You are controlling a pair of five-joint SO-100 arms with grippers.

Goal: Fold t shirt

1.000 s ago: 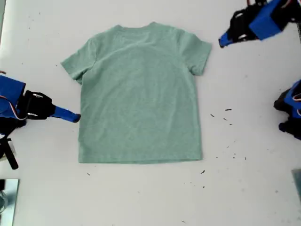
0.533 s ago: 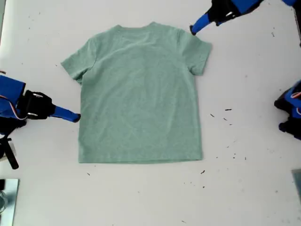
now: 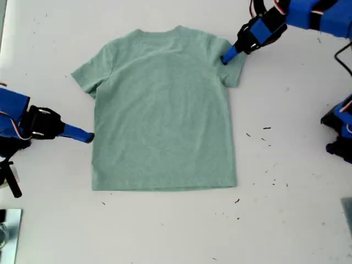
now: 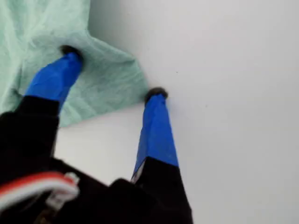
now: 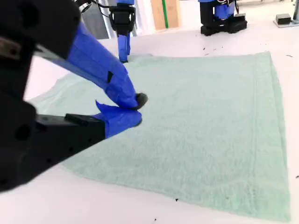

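The mint-green t shirt [image 3: 165, 110] lies flat on the white table, neck toward the far edge. My first gripper [image 3: 227, 55] comes in from the exterior view's upper right and is open over the sleeve on that side. In the first wrist view [image 4: 113, 72] one fingertip presses on the sleeve cloth [image 4: 107, 79] and the other rests on the table at the sleeve's edge. My second gripper [image 3: 88, 136] is at the exterior view's left, shut, its tips beside the shirt's side hem. In the second wrist view [image 5: 137, 109] its jaws meet just above the shirt [image 5: 210, 121].
A blue arm base [image 3: 341, 132] stands at the exterior view's right edge. Small dark specks [image 3: 266, 128] dot the table near the shirt's lower right. A shiny object [image 3: 8, 231] sits at the exterior view's bottom left corner.
My first gripper has swung in from the exterior view's upper right and come down onto the sleeve. My second gripper and the shirt have stayed put.
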